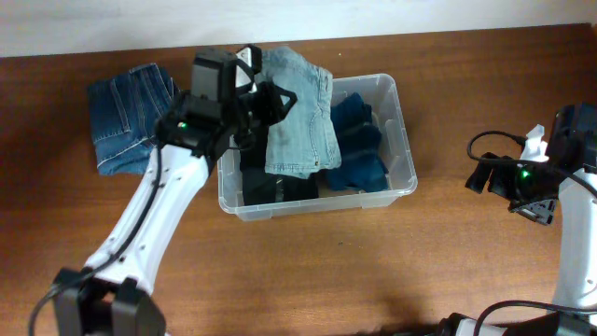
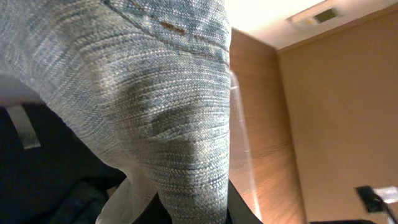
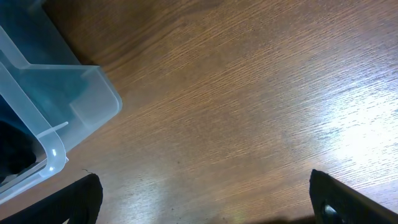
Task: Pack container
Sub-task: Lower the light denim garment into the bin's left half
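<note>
- The container [image 1: 408,140] stands upright on the table [image 1: 354,271], at mid-table toward the rear edge. Its long side runs left to right and its top is open.
- Right half of the container: dark blue clothes [image 1: 359,149], piled against the right wall.
- Front left of the container: black cloth [image 1: 270,187], pressed against the clear front wall.
- Left half of the container: light jeans [image 1: 298,126] drape over the other contents. Their upper end reaches past the rear rim.
- The left gripper [image 1: 270,101] is at the left edge of the light jeans, above the container's rear left corner. Its jaws are pinched on the denim.
- In the left wrist view the denim fills much of the frame and partly hides the fingers. The exact pinch point cannot be confirmed; it appears to be on the upper left edge of the cloth.
- Obstruction: the left arm crosses the container's left rim in the overhead view and hides that rim.
- Folded dark jeans [image 1: 126,117] lie flat on the table to the left of the container. Their right edge lies under the left arm, so contact with the container cannot be determined.
- The right gripper [image 3: 205,208] is well to the right of the container, over bare table. Its fingers are spread wide with nothing between them.
- A black cable [image 1: 485,140] loops beside the right arm.
</note>
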Robot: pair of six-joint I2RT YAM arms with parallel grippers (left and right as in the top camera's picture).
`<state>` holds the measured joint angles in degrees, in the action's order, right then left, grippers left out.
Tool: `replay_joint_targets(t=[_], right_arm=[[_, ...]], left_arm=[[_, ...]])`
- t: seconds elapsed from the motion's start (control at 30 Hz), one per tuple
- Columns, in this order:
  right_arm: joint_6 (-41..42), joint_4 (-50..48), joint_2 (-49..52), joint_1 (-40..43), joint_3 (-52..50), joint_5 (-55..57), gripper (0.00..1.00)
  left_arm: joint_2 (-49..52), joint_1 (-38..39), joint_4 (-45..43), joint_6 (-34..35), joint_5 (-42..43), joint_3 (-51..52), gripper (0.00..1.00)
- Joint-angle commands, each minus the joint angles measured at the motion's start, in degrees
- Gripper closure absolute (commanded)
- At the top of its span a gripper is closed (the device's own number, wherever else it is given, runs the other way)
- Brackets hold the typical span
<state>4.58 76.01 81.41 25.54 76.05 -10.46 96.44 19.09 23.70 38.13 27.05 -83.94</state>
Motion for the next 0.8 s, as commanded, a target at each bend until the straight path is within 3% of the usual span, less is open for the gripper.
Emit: replay_joint_targets(t=[0.0, 0.3, 0.43, 0.5, 0.6, 0.67, 0.77], right_arm=[[0.3, 0.0, 0.0, 0.3, 0.0, 0.2, 0.02], [0.3, 0.0, 0.0, 0.3, 0.0, 0.2, 0.02], [0.3, 0.0, 0.0, 0.3, 0.0, 0.1, 0.02], [0.3, 0.0, 0.0, 0.3, 0.0, 0.1, 0.02], [0.3, 0.0, 0.0, 0.3, 0.0, 0.2, 0.02], [0.3, 0.0, 0.0, 0.3, 0.0, 0.2, 0.02], [0.3, 0.0, 0.0, 0.3, 0.0, 0.2, 0.02]], left_arm=[[2.5, 0.3, -1.3, 1.2, 4.7, -1.7, 0.99], [4.0, 0.3, 7.6, 3.1, 2.8, -1.6, 0.99], [4.1, 0.2, 10.8, 3.0, -3.0, -1.6, 0.95], [4.1, 0.2, 11.8, 3.0, -4.7, -1.6, 0.84], [4.1, 0.2, 12.4, 0.3, -5.3, -1.5, 0.46], [4.1, 0.2, 12.4, -2.0, -5.3, -1.5, 0.45], [4.1, 0.2, 12.6, -4.7, -5.5, -1.5, 0.32]])
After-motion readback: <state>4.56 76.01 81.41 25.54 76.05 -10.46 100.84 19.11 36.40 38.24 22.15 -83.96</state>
